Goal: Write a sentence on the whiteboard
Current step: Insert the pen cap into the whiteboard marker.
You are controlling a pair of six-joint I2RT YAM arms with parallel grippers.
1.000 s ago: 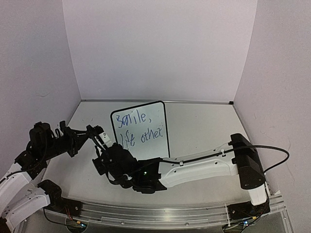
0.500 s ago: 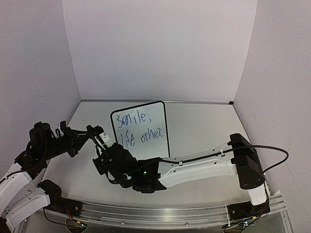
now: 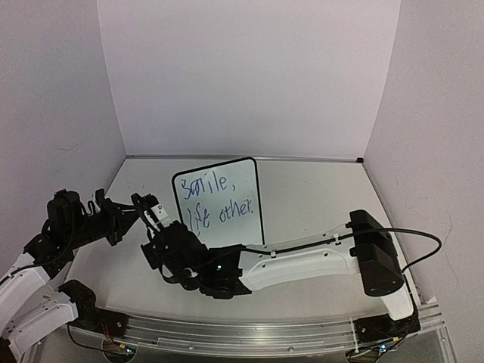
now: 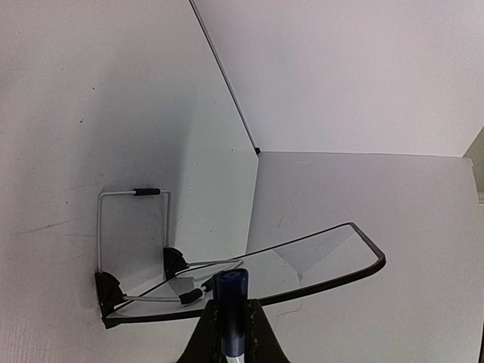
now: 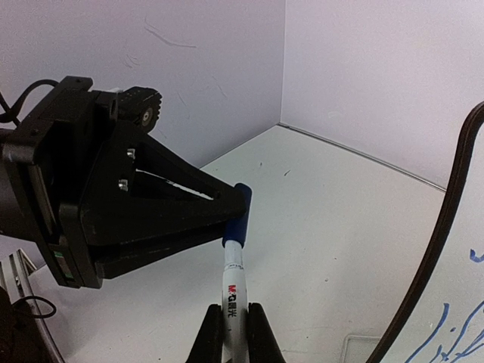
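My right claw (image 5: 232, 318) is clenched on the white plastic barrel of a marker (image 5: 233, 283) that carries a small red and black logo. The marker runs away from my wrist toward 12 o'clock in that view. Its blue cap (image 5: 238, 206) is on, and my left claw (image 4: 231, 310) is closed around that cap from the far end. The left claw's black tapering fingers (image 5: 166, 223) come in from 9 o'clock. From my left wrist, the cap's round end shows between my two fingers at 6 o'clock.

From above, both claws meet over the pale grey tabletop (image 3: 318, 197), at about 9 o'clock of its middle. My left arm reaches in from 9 o'clock. My right arm is stretched across from 3 o'clock with a black cable (image 3: 302, 244) along it.

The small portrait whiteboard with a thin black rounded frame (image 3: 227, 233) stands just beside the claws, at their 2 o'clock. The marker is apart from its face. The blue handwritten sentence (image 3: 236, 211) sits in two lines on the upper half, reading roughly "Smile, life other.", and the first letters look gone over. My left wrist sees the board nearly edge-on, propped on a grey wire stand (image 4: 146, 192) with two small black feet (image 4: 174, 261). At 4 o'clock of my right wrist's view, a few blue strokes show on the board's edge.
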